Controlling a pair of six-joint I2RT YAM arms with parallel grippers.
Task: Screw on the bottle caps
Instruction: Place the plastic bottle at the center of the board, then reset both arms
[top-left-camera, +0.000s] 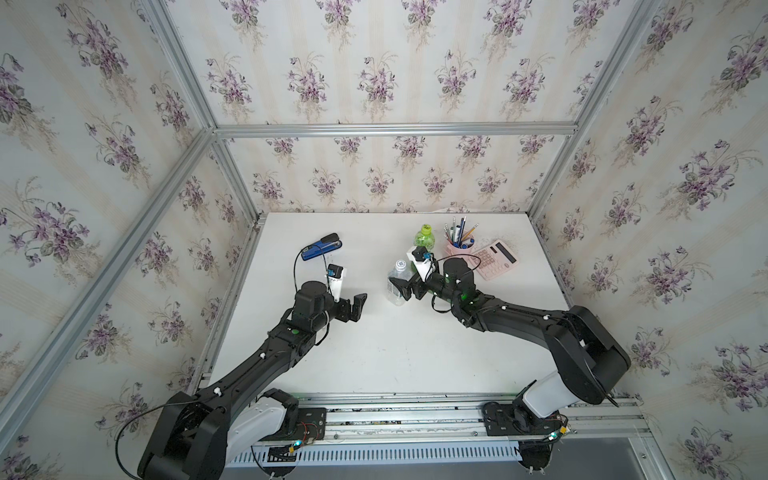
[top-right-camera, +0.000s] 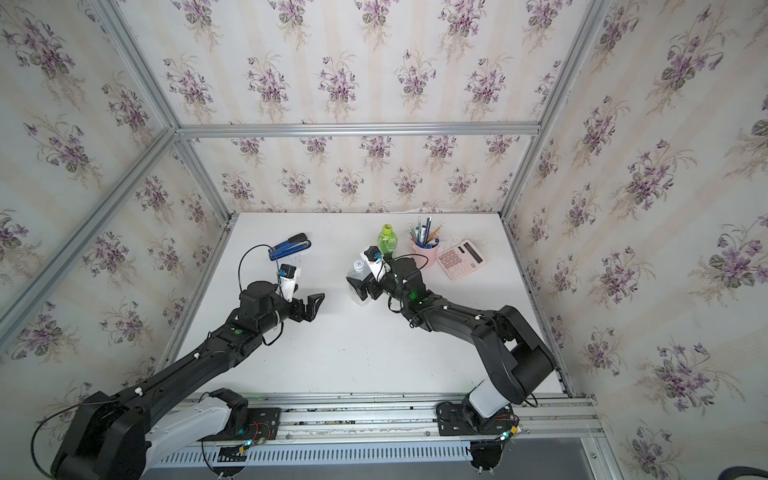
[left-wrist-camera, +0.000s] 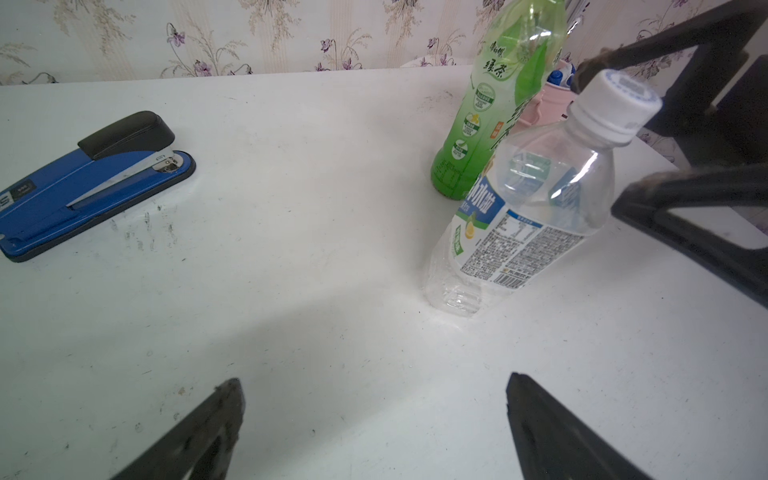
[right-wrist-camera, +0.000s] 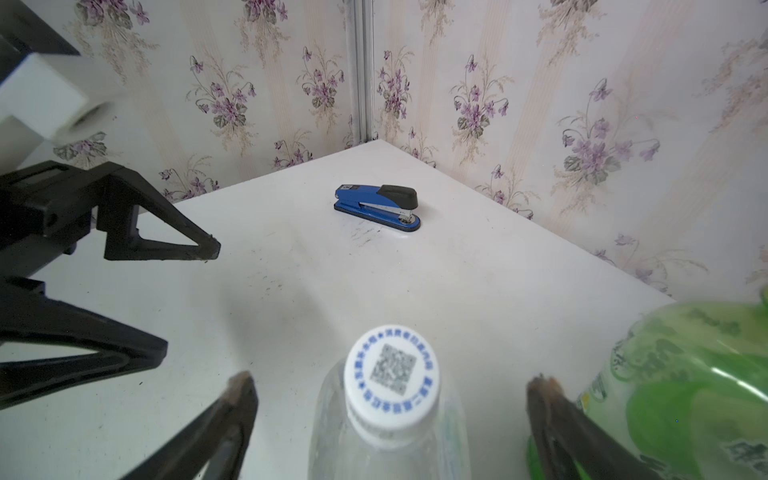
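The clear bottle (top-left-camera: 397, 286) with a white printed label stands mid-table, and the white cap (right-wrist-camera: 392, 376) with a dark printed mark sits on its neck. My right gripper (right-wrist-camera: 392, 380) is open around that cap, with a gap on each side between the fingers and the cap. Behind it stands the green bottle (top-left-camera: 424, 240), wearing the yellow-green cap (top-left-camera: 426, 229). My left gripper (top-left-camera: 360, 306) hovers open and empty to the left of the clear bottle (left-wrist-camera: 540, 199), a short way off; nothing lies between its fingers (left-wrist-camera: 536, 415).
A blue and black stapler (top-left-camera: 322, 247) lies at the back left. A pink pen cup (top-left-camera: 459, 246) and a pink calculator (top-left-camera: 494, 257) stand at the back right, close behind the right arm. Wallpapered walls enclose the white table (top-left-camera: 395, 353).
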